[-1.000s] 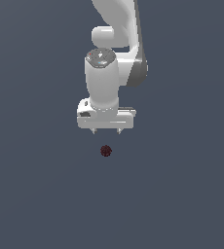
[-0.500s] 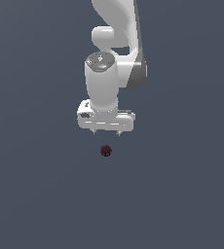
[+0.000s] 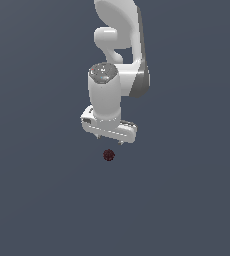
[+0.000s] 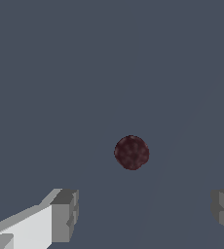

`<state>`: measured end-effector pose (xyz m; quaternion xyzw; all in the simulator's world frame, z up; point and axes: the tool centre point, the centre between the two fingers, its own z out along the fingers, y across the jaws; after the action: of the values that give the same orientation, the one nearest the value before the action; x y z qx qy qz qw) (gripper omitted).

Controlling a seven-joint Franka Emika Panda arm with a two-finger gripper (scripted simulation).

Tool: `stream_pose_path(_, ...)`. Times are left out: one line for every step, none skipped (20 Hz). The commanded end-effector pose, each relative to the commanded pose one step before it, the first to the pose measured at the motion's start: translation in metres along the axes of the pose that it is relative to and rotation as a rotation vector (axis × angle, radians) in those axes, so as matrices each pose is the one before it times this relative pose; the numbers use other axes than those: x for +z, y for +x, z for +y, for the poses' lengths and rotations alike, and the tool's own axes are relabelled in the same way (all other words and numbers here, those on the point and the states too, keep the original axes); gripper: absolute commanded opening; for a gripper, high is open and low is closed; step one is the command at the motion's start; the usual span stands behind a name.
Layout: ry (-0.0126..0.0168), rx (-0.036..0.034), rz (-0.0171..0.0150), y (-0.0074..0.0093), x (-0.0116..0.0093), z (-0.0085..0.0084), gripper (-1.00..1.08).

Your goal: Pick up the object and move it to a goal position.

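Note:
The object is a tiny dark maroon speckled ball [image 3: 108,155] lying on the flat grey floor. In the wrist view it [image 4: 132,152] sits ahead of the gap between my two fingers. My white gripper [image 3: 111,140] hangs above and slightly behind the ball, pointing down. Its jaws stand wide apart and hold nothing. One grey fingertip [image 4: 65,214] shows on one side of the wrist view and the other at the opposite edge. The ball is apart from both fingers.
The plain grey floor [image 3: 37,200] fills both views. The white arm [image 3: 122,45] rises behind the gripper toward the top of the exterior view.
The gripper has moved a little lower in the exterior view and turned so its right end tips down. The ball has not moved.

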<state>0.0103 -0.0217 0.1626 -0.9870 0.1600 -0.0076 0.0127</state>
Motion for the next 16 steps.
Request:
stream_pose_path(-0.00016, 0.07006, -0.00218, 0.00033, 0.00672, 0.00024, 1.00)
stream_pose_path(-0.00019, 0.02805, -0.00077, 0.00015, 0.00267, 0.00012, 1.00)
stream_pose_path(-0.00026, 0.02805, -0.00073, 0.00015, 0.00266, 0.00013, 1.00)
stream_pose_path(-0.00033, 0.02805, -0.00068, 0.00015, 0.00266, 0.00014, 1.00)
stream_pose_path(-0.00040, 0.02804, -0.00063, 0.00015, 0.00265, 0.00014, 1.00)
stream_pose_path(-0.00047, 0.02805, -0.00057, 0.00015, 0.00265, 0.00016, 1.00)
stream_pose_path(-0.00053, 0.02804, -0.00051, 0.00015, 0.00264, 0.00017, 1.00)
stream_pose_path(-0.00059, 0.02804, -0.00045, 0.00016, 0.00263, 0.00018, 1.00)
stream_pose_path(-0.00064, 0.02803, -0.00039, 0.00016, 0.00263, 0.00018, 1.00)
stream_pose_path(-0.00069, 0.02803, -0.00032, 0.00016, 0.00262, 0.00019, 1.00)
stream_pose_path(-0.00074, 0.02803, -0.00025, 0.00017, 0.00261, 0.00020, 1.00)
stream_pose_path(-0.00079, 0.02802, -0.00018, 0.00017, 0.00261, 0.00021, 1.00)
stream_pose_path(-0.00083, 0.02801, -0.00011, 0.00018, 0.00260, 0.00022, 1.00)
stream_pose_path(-0.00087, 0.02802, -0.00003, 0.00019, 0.00259, 0.00023, 1.00)
stream_pose_path(-0.00090, 0.02800, 0.00005, 0.00020, 0.00259, 0.00023, 1.00)
stream_pose_path(-0.00093, 0.02799, 0.00013, 0.00020, 0.00258, 0.00024, 1.00)
